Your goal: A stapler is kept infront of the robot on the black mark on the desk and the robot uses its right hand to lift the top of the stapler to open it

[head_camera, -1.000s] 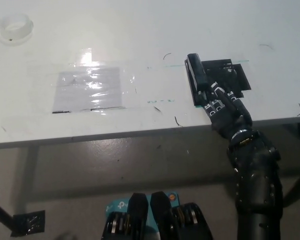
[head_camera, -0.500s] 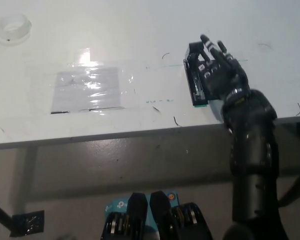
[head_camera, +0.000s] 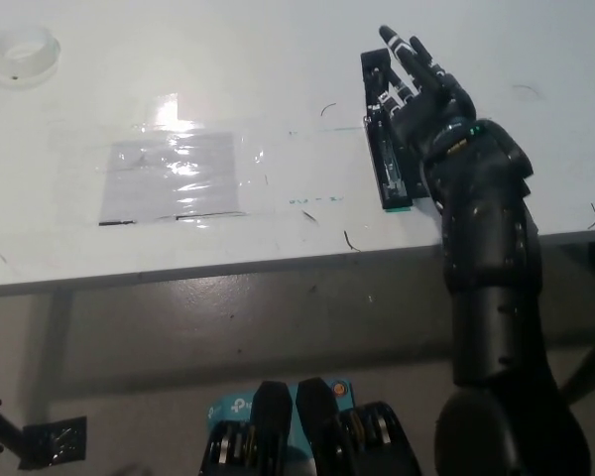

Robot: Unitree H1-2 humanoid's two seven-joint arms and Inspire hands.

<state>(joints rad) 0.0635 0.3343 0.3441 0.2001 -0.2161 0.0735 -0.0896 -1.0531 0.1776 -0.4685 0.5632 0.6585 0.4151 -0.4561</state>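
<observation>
I have the black right hand [head_camera: 423, 91] over the stapler [head_camera: 389, 169] near the front edge of the white desk [head_camera: 278, 59], fingers [head_camera: 402, 50] stretched out and slightly apart, lying against the raised top. I can't tell whether it truly grips it. A roll of tape [head_camera: 23, 53] sits far left, a plastic sheet [head_camera: 174, 177] between.

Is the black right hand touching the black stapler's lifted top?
Cannot tell. In the head view, the right hand overlaps the stapler, black on black.
</observation>
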